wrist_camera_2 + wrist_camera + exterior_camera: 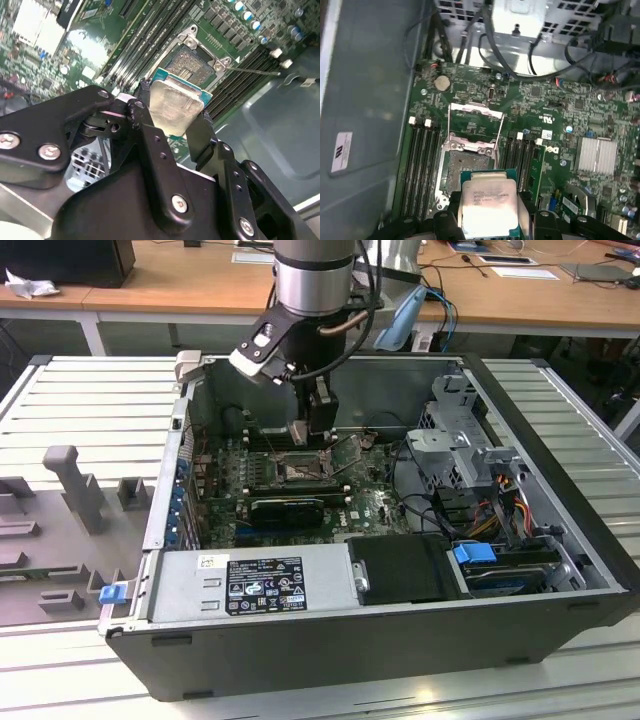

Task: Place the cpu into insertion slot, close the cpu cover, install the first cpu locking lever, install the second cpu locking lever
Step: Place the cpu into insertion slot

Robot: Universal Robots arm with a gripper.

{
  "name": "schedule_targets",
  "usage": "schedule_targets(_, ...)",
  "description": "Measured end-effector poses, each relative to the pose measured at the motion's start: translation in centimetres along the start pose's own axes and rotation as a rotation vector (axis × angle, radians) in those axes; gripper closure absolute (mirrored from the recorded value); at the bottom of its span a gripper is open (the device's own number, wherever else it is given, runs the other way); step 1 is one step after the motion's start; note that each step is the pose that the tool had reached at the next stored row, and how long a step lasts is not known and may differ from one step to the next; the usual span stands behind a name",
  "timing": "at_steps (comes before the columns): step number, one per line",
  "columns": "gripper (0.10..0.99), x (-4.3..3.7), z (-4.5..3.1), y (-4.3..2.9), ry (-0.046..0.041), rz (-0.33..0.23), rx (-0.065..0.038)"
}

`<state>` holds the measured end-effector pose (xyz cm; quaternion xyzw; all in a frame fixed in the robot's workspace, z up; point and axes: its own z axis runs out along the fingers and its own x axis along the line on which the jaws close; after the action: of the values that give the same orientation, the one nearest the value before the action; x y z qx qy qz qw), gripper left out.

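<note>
Nearest the lens in both wrist views is the gripper [172, 114]. Its black linkage fingers are set wide and clamped on two opposite edges of the cpu [176, 102]. The edge grip appears deliberate: it leaves the underside untouched and keeps the chip's outline free to meet the socket squarely.

The cpu is a thin square. Its pale, dull-silver lid has a slightly smeared sheen and faint print, and a green substrate rim shows around the edges.

It is held in the air, face toward the cameras, over the near edge of the insertion slot [192, 59]. It is not seated, and the slot's dark contact field is open to view beyond it.

In the first wrist view the cpu cover [476, 111] stands swung up on its hinge at the slot's far side. In my judgement this is what leaves the opening accessible. A thin lever rod [255, 71] lies swung out to one side, clear of the socket.

Long black memory slots [420, 160] run alongside the socket on both flanks. Farther across the green motherboard [372, 502] sits a finned heatsink [596, 155].

In the exterior view the arm reaches down into the open computer case [300, 665], which lies on its side.
</note>
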<state>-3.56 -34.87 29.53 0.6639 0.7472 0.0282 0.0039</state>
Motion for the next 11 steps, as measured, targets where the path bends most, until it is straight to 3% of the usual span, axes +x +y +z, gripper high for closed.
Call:
schedule_targets(5, 0.557, -0.03, 1.05, -0.05, -0.0060, 0.091, -0.003)
schedule_targets(11, 0.557, 0.04, 2.83, -0.17, -0.0076, 0.108, -0.003)
